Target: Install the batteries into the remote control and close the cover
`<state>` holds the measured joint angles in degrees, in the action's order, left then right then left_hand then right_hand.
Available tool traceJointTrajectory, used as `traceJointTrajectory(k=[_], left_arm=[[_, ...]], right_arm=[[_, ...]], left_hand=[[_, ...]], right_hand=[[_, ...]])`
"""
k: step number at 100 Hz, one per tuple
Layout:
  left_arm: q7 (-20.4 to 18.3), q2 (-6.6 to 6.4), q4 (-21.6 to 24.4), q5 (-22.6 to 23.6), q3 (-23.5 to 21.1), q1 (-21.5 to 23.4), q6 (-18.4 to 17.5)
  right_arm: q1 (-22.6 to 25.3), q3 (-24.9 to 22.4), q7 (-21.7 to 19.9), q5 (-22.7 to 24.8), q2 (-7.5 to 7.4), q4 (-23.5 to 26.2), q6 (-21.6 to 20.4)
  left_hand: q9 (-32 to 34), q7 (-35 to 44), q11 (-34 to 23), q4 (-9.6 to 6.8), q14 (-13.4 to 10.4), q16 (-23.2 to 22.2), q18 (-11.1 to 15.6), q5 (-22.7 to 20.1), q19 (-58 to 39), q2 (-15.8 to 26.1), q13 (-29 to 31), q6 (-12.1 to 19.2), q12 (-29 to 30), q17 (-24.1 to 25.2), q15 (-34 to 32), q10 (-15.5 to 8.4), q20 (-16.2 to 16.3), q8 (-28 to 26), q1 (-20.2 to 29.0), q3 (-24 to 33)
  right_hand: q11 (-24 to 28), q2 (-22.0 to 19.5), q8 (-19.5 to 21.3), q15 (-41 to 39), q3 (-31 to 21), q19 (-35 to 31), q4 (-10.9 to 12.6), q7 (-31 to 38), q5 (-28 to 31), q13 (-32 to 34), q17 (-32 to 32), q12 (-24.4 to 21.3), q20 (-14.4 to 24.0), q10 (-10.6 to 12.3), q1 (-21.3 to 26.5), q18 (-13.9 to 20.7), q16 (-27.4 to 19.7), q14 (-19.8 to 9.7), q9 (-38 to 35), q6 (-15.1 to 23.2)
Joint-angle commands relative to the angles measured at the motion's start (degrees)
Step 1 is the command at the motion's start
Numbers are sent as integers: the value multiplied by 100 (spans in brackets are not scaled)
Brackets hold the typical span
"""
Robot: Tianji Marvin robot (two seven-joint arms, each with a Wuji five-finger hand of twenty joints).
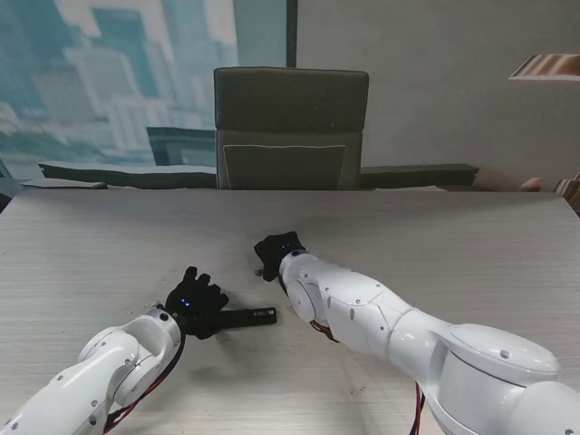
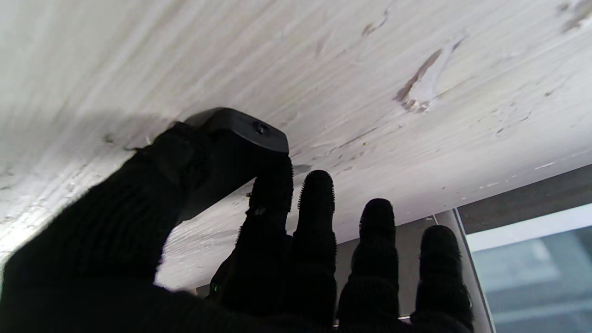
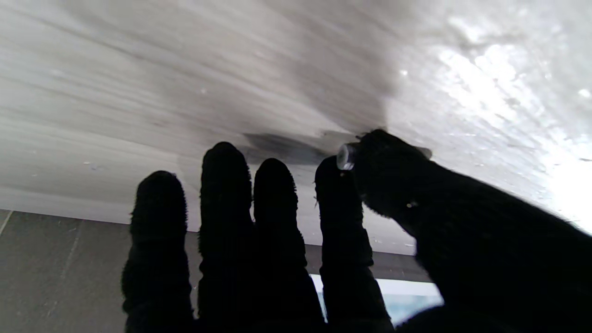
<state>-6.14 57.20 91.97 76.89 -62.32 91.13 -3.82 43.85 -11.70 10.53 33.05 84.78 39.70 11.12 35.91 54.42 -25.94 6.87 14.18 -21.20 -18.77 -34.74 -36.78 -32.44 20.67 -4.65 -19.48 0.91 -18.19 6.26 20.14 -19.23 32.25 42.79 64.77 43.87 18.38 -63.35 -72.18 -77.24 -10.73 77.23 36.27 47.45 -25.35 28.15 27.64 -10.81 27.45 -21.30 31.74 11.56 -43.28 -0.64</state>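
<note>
Stand view: the left hand [image 1: 195, 304], in a black glove, sits in the lower left of the frame and grasps one end of the black remote control [image 1: 246, 316], which lies flat on the pale wood-grain table [image 1: 109, 245] and juts toward the frame's centre. The right hand [image 1: 276, 254], also gloved, rests palm-down near the centre of the frame, apart from the remote control. A grey chair [image 1: 290, 127] stands behind the far table edge in the upper centre.

Left wrist view: thumb and index finger pinch the remote control [image 2: 240, 129], its rounded end showing a small lens; the other fingers [image 2: 377, 240] extend straight.

Right wrist view: thumb and index finger close on a small cylindrical battery [image 3: 346, 156], of which both ends show; the remaining fingers [image 3: 222, 194] are extended together.
</note>
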Motion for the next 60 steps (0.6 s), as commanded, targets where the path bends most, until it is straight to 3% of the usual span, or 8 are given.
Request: traceJointTrajectory(k=[1,23,33,41,51,60], left_arm=[[-190,-20,-149,1,38,94,12],[-191,-20,-153,-8,43,85,5],[-187,-19,-151,-6,40,87,7],[-178,-19,-151,-5,38,90,10],[-169,-19,-151,0,35,94,10],[-161,-19,-148,0,35,98,3]], right_arm=[[150,24,-103,0,-5,-36,-71],[209,-12,-45,24,-49,68,-133],[219,0,-38,11,-35,31,-185],[233,11,-47,-8,-18,-4,-197],[270,5,-60,-30,-22,9,-191],[305,1,-46,10,-71,88,-208]], left_hand=[[-68,624,34,-393,-16,62,-73,-570,-23,220,-13,1069,-54,42,35,-88,-79,-253,704,363],[-65,626,34,-391,-7,62,-72,-577,-22,220,-10,1084,-53,44,32,-89,-80,-253,700,361],[-68,623,34,-391,-8,61,-70,-572,-23,225,-10,1084,-53,42,32,-89,-80,-251,698,363],[-76,626,35,-392,-15,61,-67,-576,-19,223,-13,1080,-53,49,31,-92,-82,-252,696,363],[-70,624,34,-394,-16,61,-70,-575,-23,220,-11,1079,-53,42,30,-86,-81,-250,694,365],[-61,626,31,-395,-13,62,-71,-584,-22,216,-7,1082,-54,42,30,-92,-81,-250,693,367]], right_hand=[[100,56,-351,-111,31,-12,83,-1090,-347,-68,63,122,10,-57,-168,-47,90,-90,113,-97],[103,-5,-244,-110,154,3,62,-1126,-327,-77,83,136,7,-48,-202,-43,97,-93,112,-37],[86,136,-488,-109,150,7,-316,-950,-180,-38,84,137,8,-31,40,-44,96,-93,67,145],[8,241,-914,-76,141,27,-560,-579,163,16,79,10,0,-16,372,-96,66,-57,-114,438],[-87,-91,-1149,-14,139,52,-539,-654,900,164,52,-347,-14,40,591,-166,10,16,-477,494],[-94,-89,-1173,-6,78,64,-541,-634,1147,230,36,-448,-21,143,679,-192,-10,12,-682,437]])
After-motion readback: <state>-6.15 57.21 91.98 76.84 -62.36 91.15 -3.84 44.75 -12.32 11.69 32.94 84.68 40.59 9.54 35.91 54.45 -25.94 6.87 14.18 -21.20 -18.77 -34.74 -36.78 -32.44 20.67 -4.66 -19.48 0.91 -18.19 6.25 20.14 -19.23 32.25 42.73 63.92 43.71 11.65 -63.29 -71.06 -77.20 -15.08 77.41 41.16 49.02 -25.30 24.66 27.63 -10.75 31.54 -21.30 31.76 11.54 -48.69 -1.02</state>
